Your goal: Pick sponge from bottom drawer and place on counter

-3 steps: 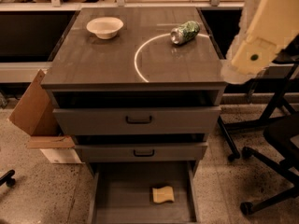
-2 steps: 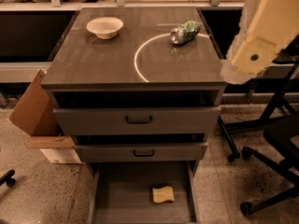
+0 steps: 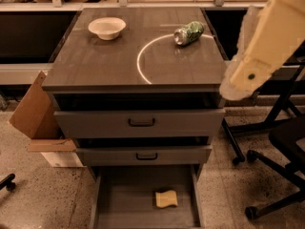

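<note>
The three-drawer cabinet [image 3: 66,123] is filling the middle of the camera view, and its top, the counter [image 3: 95,66], is sitting exactly where it sat a second ago, with the white arc [image 3: 139,61] curving across it. The bottom drawer [image 3: 124,199] is standing pulled out toward the camera just as before, while the two upper drawers [image 3: 181,123] are staying nearly shut.

The pale yellow padded gripper [image 3: 240,80] is hanging off the counter's right front corner, above floor level and well apart from the open drawer. It is sitting a little lower and a shade nearer the cabinet than in the earlier pictures; that is the only change. Whether it is released or clenched cannot be told, and it is holding nothing that shows.

A cardboard box [image 3: 33,109] is leaning at the cabinet's left side. A white bowl [image 3: 106,27] is resting at the counter's back left, and a green can [image 3: 189,33] is lying on its side at the back right, both unmoved.

The sponge [image 3: 166,199] is lying flat on the bottom drawer's floor, right of centre, where it lay before.
</note>
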